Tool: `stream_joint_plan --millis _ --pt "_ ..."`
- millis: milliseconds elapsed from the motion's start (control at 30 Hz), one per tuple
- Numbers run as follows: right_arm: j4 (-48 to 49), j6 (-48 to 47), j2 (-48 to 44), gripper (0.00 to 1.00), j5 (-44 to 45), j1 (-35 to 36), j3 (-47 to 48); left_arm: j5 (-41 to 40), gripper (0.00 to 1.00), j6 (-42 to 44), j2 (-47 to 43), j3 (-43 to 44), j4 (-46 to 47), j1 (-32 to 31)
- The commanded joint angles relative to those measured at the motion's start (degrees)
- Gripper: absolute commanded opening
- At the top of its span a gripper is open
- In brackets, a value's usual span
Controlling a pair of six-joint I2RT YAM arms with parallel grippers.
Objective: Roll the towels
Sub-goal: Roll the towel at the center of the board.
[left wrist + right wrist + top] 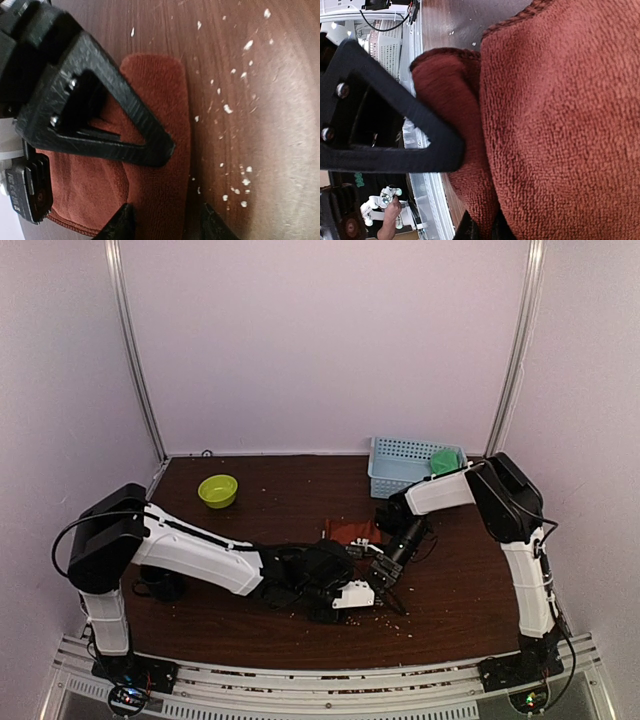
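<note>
Right gripper [467, 192] pinches a fold of the rust towel [352, 531] on the desk [250, 625]; left gripper [162, 187] stands spread astride it. Soft and limp, it probably wants holding at the rolled edge; the green towel [445, 460] lies in the basket [390, 480].

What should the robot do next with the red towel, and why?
Probably roll the pinched edge a little way over the flat part. The right gripper is shut on a folded edge of the rust-red towel, the left gripper straddles the towel too, and a wide flat part lies beside that fold, not yet rolled.
</note>
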Motion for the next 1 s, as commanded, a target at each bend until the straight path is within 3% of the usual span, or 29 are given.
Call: stream_joint_plan --millis 0,133,233,367,533,733,967 --pt "-2.3 -3.38 2.15 0.0 4.08 -0.07 -1.71 -5.51 0.46 2.68 2.34 1.41 2.92 -0.39" --pt "-3.37 -4.29 0.15 0.0 3.44 -0.07 -1.27 -7.94 0.4 2.49 5.75 3.4 1.33 -0.57" --pt "-4.97 -4.77 -2.48 0.09 3.86 -0.14 0.13 -7.47 0.23 1.56 7.61 5.49 -2.41 -0.67" --pt "-8.5 -6.3 -8.14 0.2 4.43 -1.31 4.37 -0.85 0.12 -3.04 7.21 8.48 -10.08 -0.67" --pt "-6.83 -2.17 -15.26 0.31 8.45 -4.97 9.82 8.73 0.1 -11.22 6.35 10.06 -18.33 -0.6" --pt "-2.66 2.12 -26.53 0.3 8.35 -11.79 11.25 26.56 0.11 -18.35 8.74 12.43 -23.16 2.67" --pt "14.65 6.5 -49.33 0.24 12.94 -11.94 -2.97 53.56 0.11 -26.47 15.79 17.46 -20.88 11.6"
